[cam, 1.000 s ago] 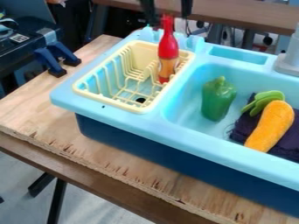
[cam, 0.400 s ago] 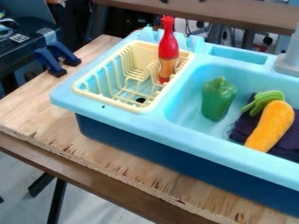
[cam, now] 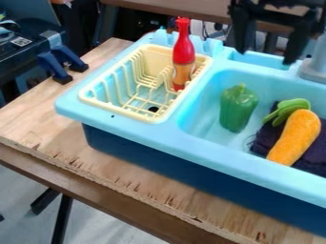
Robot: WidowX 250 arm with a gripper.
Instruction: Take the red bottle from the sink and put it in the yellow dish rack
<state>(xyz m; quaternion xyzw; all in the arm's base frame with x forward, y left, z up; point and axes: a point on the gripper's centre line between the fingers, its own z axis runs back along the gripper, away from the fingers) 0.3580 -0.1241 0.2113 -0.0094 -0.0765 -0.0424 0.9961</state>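
The black gripper (cam: 265,56) hangs at the top right, over the back rim of the light blue sink (cam: 200,127), beside the grey faucet. Its two fingers are spread wide apart with nothing between them. Below it in the basin stands a green bell pepper (cam: 239,108). To the pepper's right an orange carrot (cam: 295,137) with a green top lies on a dark cloth (cam: 312,157). A red and orange bottle (cam: 183,53) stands upright in the yellow dish rack (cam: 122,113), left of the gripper.
The grey faucet (cam: 316,64) rises at the sink's right back edge. Two blue clamps (cam: 58,66) grip the wooden board (cam: 38,119) at the left. Behind the sink runs a brown beam (cam: 159,5).
The gripper was over the bottle's top, rose almost out of sight, and is now farther right and lower, above the sink's back rim. The bottle, pepper and carrot have kept their places.
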